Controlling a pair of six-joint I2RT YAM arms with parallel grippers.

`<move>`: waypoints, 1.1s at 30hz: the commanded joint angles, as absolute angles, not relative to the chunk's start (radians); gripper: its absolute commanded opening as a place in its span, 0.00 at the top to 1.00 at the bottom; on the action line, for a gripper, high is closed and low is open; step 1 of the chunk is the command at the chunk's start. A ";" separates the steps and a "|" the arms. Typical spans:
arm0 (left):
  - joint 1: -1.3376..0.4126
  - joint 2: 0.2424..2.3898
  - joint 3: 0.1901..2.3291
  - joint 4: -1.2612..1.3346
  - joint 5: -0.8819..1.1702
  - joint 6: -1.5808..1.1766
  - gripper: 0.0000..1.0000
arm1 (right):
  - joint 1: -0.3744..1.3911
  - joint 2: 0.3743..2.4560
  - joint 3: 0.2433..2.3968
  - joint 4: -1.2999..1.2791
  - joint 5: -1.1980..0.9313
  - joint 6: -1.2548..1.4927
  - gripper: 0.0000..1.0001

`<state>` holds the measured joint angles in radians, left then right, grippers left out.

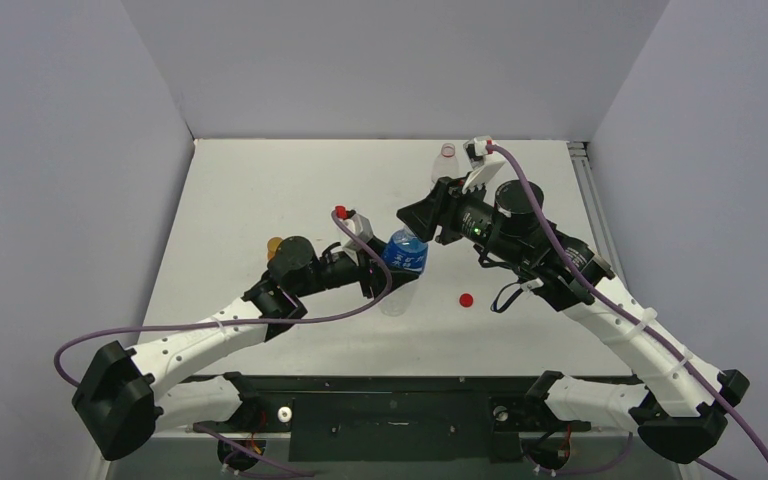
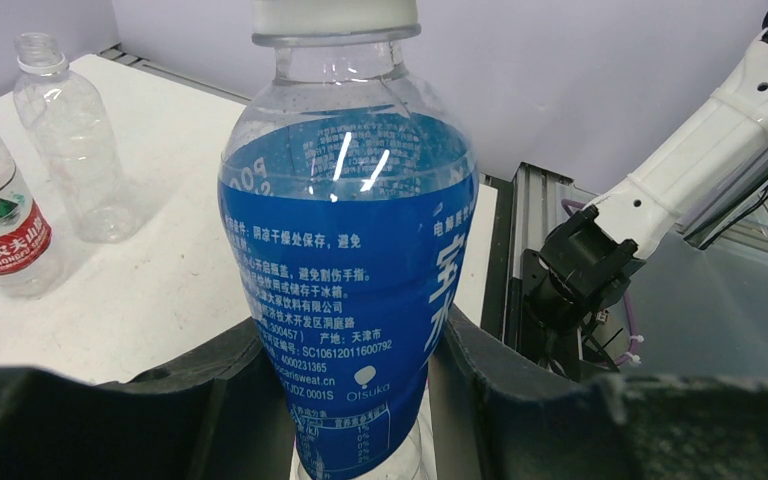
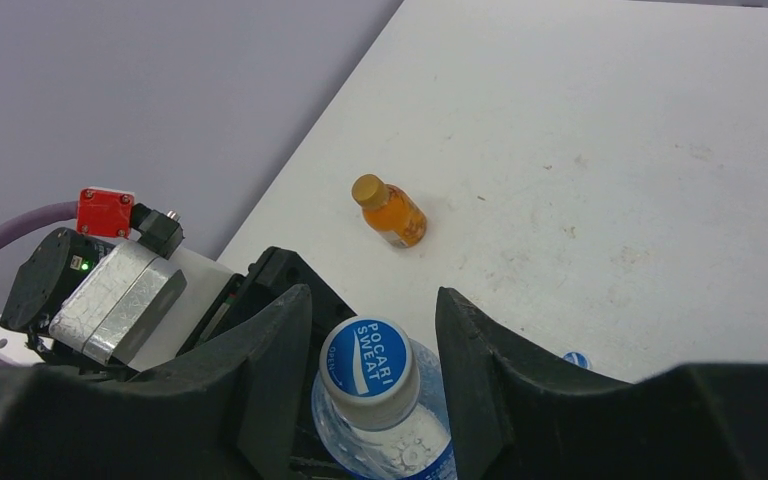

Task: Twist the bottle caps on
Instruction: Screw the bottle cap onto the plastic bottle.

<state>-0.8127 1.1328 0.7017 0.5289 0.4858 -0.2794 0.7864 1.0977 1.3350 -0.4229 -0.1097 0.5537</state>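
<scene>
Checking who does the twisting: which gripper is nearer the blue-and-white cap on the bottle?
Right. The right gripper straddles the cap, open with a gap each side; the left gripper clamps the bottle body below it.

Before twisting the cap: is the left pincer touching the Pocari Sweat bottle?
Touching. Left wrist view: the left pincer grips the Pocari Sweat bottle, both fingers meeting its label without gap.
</scene>
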 commanded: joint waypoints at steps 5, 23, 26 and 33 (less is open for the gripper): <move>-0.794 1.140 0.713 0.610 0.513 -0.308 1.00 | 0.792 1.075 1.339 -0.411 -0.086 0.537 0.58; -0.789 1.176 0.804 0.506 0.316 -0.278 1.00 | 0.818 1.080 1.330 -0.470 0.038 0.550 0.77; -0.799 1.182 0.832 0.471 0.208 -0.254 1.00 | 0.830 1.096 1.348 -0.503 0.096 0.568 0.82; -0.907 1.213 0.891 0.440 -0.160 -0.090 1.00 | 0.866 1.181 1.423 -0.640 0.290 0.665 0.85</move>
<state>-0.8711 1.1973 0.7998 0.3908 0.1993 -0.1848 0.8318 1.1370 1.3674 -0.4812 0.1619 0.5919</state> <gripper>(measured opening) 0.386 0.314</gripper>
